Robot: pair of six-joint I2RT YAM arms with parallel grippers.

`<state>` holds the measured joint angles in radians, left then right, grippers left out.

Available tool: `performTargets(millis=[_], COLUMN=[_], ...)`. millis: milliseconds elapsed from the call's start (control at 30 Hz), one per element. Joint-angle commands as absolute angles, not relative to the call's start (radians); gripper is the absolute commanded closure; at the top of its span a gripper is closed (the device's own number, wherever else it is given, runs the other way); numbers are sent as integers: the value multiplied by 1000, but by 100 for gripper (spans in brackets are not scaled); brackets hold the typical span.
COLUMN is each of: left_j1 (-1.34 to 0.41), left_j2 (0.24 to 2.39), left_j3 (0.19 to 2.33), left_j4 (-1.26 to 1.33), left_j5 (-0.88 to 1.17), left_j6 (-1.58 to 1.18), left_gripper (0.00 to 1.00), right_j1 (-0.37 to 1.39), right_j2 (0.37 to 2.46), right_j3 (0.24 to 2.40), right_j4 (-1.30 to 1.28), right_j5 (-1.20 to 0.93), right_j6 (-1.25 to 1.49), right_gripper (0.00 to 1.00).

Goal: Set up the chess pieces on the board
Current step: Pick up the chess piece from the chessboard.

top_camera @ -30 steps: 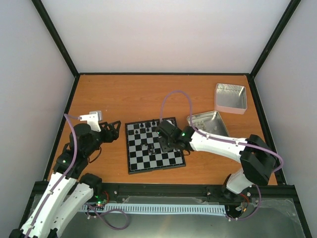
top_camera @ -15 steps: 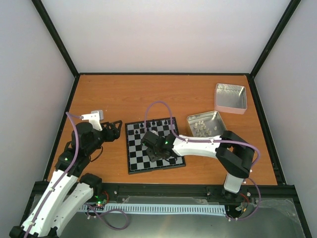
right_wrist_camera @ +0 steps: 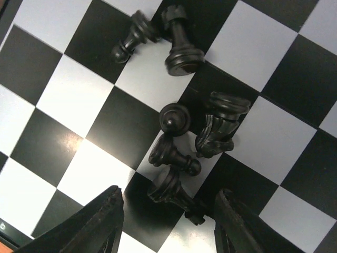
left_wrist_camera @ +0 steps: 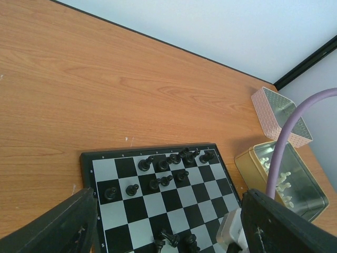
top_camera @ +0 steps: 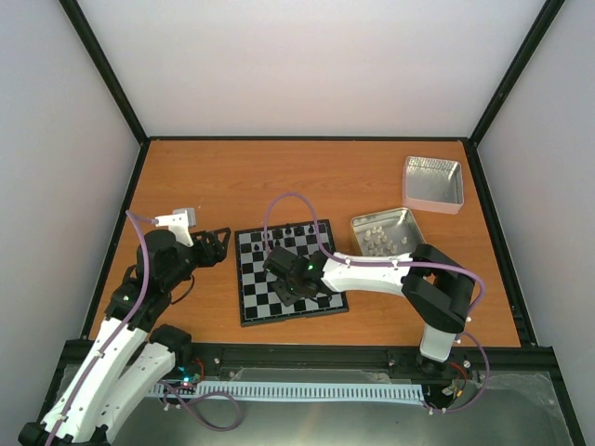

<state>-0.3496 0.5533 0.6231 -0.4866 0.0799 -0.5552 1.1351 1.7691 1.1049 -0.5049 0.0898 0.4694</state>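
Note:
The board [top_camera: 253, 304] lies mid-table. Several black chess pieces stand along its far rows [left_wrist_camera: 158, 164]. A loose cluster lies near the board's middle [right_wrist_camera: 221, 124]: some upright, some on their sides. My right gripper [right_wrist_camera: 168, 224] is open and low over this cluster. Its fingers straddle a fallen black piece [right_wrist_camera: 174, 192] without touching it. In the top view the right gripper [top_camera: 284, 279] covers the board's centre. My left gripper [top_camera: 216, 244] is open and empty just off the board's left edge. It also shows in the left wrist view [left_wrist_camera: 171, 229].
An open metal tin [top_camera: 402, 223] holding cream-white pieces sits right of the board, also seen in the left wrist view [left_wrist_camera: 253, 166]. A second, empty tin [top_camera: 433, 181] stands at the back right. Black frame rails edge the table.
My right gripper has moved left across the board, from its right side to over the central cluster of pieces. The left arm has barely shifted.

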Motion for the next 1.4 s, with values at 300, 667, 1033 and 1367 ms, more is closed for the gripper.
performTargets(millis=[300,667,1033,1367], left_j1=[-351,-352,-351,-351], left_j2=[551,546,531,586], left_j3=[624,617,542,422], left_j4=[-462,-467,-441,-244], left_j5=[88,102,220,633], left_j6=[-563,-577,-665,-871], left_gripper=[24,24,24,23], right_j1=[1103,1098,1097,1097], right_j2=[1809,1815,1745,1539], right_j3=[1103,1111,1087,953], right_j4=[-555,-539,-490,-238], right_j5=[85,38,71,28], right_j6=[264,181,209,205], right_gripper=[62,84,94,95])
